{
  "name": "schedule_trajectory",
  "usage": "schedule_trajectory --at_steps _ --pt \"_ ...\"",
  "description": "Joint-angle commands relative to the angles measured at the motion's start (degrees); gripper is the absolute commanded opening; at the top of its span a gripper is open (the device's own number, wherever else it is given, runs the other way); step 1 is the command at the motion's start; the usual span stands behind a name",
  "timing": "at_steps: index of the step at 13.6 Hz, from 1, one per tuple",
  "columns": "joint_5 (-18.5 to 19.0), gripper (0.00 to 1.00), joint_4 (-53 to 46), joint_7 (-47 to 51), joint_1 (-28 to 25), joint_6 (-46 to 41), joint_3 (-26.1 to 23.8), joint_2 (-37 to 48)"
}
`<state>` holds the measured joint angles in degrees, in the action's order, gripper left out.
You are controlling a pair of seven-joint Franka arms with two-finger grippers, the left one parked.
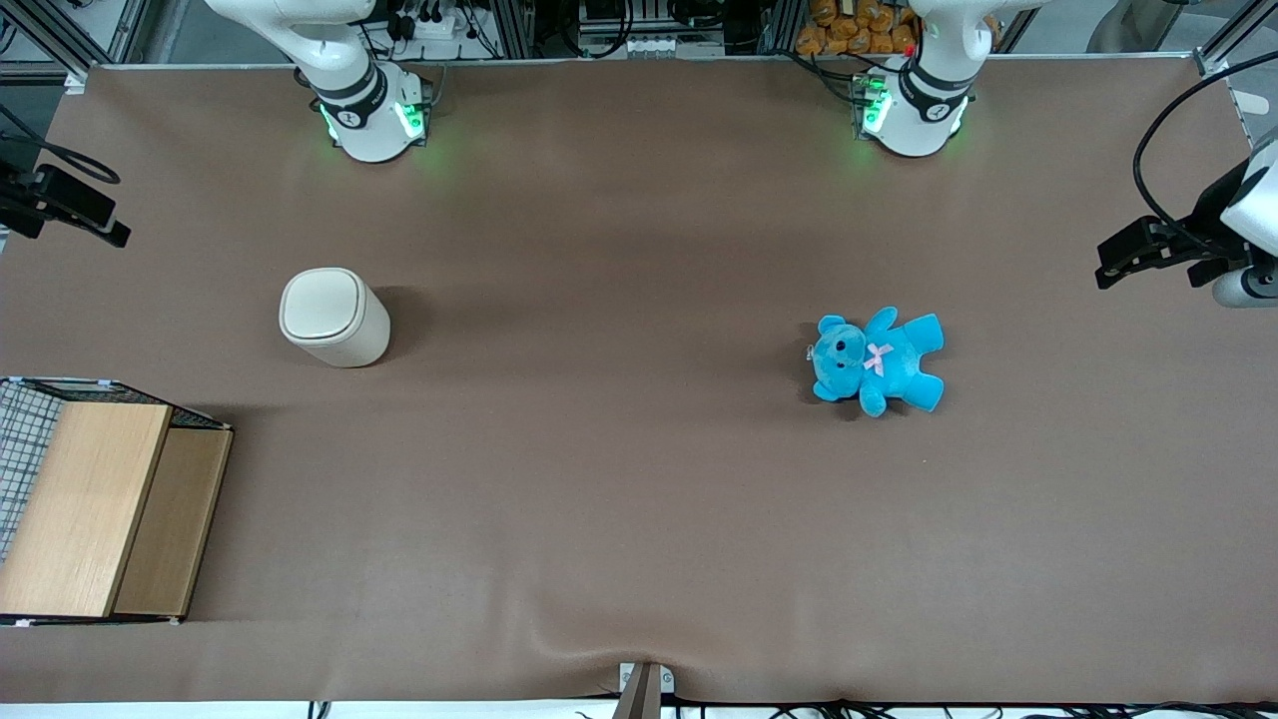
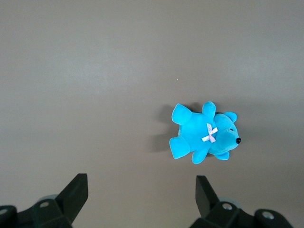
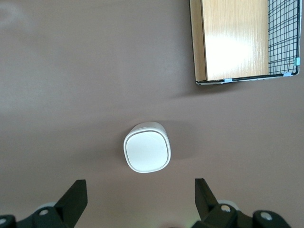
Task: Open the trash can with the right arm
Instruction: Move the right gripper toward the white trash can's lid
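Nothing is done yet: the trash can point(image 3: 147, 147) stands lid-shut near the wooden box point(image 3: 236, 40), while the gripper point(image 3: 140, 202), fingers wide apart and empty, hangs high above it.

White right arm point(image 1: 349, 70), black joint bands, green lights; gripper point(image 3: 137, 202) black, fingers apart.

Blue teddy point(image 2: 202, 135) (pink bow) on table point(image 2: 95, 71)
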<state>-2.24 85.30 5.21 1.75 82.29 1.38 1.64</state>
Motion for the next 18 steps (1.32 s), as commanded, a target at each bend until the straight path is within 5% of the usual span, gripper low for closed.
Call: schedule_trajectory --at_steps 1,14,18 --pt "0.93 1.0 0.13 -0.11 -0.17 -0.46 -0.06 0.2" --pt "0.23 0.98 5.92 1.03 -0.87 -3.37 -0.06 0.29" --pt "0.05 0.3 13.04 1.03 -0.78 -1.52 -0.06 0.99"
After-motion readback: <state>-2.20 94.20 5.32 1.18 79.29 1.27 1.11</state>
